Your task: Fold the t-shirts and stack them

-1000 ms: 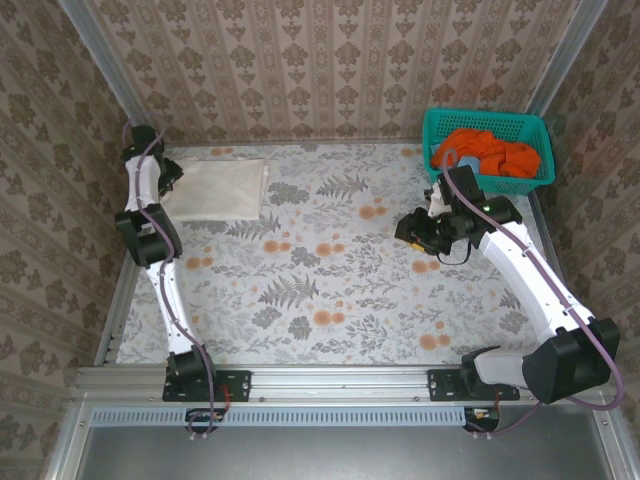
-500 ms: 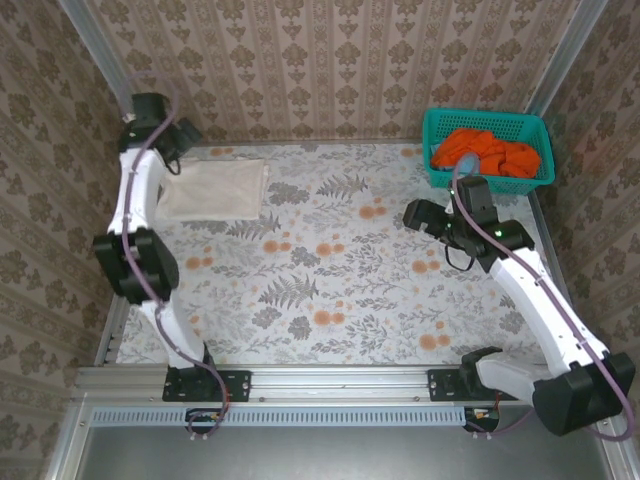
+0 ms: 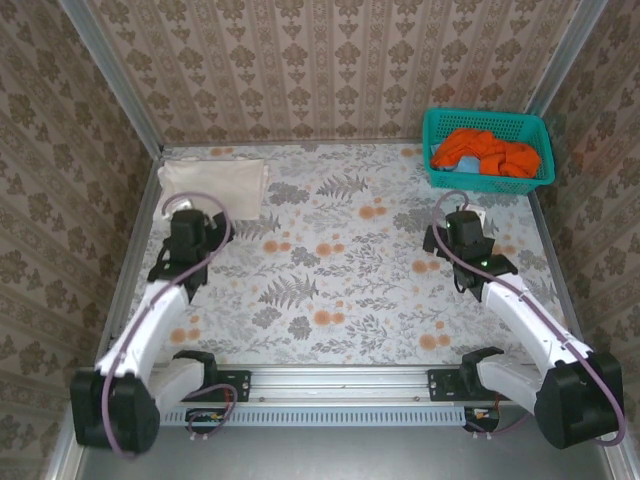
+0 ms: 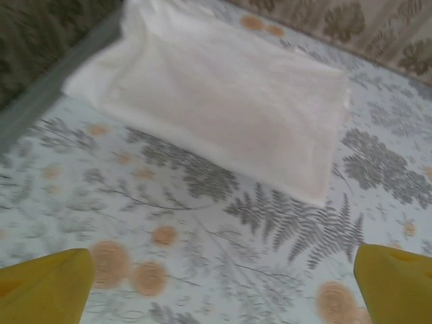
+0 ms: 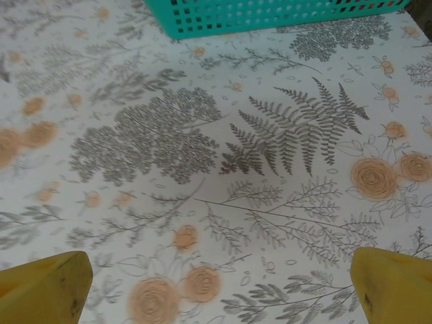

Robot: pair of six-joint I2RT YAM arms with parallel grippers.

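1. Both tools are wide open and empty. The left tool (image 4: 223, 283) hangs over bare worktop (image 3: 330, 280) near the cream t-shirt (image 4: 216, 94), and the right tool (image 5: 219, 287) is just short of the teal basket (image 3: 432, 130).
2. The cream t-shirt lies as a flat, soft rectangle in the far left corner. The orange t-shirts (image 3: 487, 152) sit crumpled in the plastic lattice basket at the far right corner.
3. Risk: the limp, tangled cloth may come up two shirts at once, or a finger may snag the lattice and drag the basket.

Soft, even light falls from above, with only faint shadows on the table (image 3: 340, 330). The overhead view is crisp; the left wrist view is hazy, the cream t-shirt (image 4: 223, 115) washed out.
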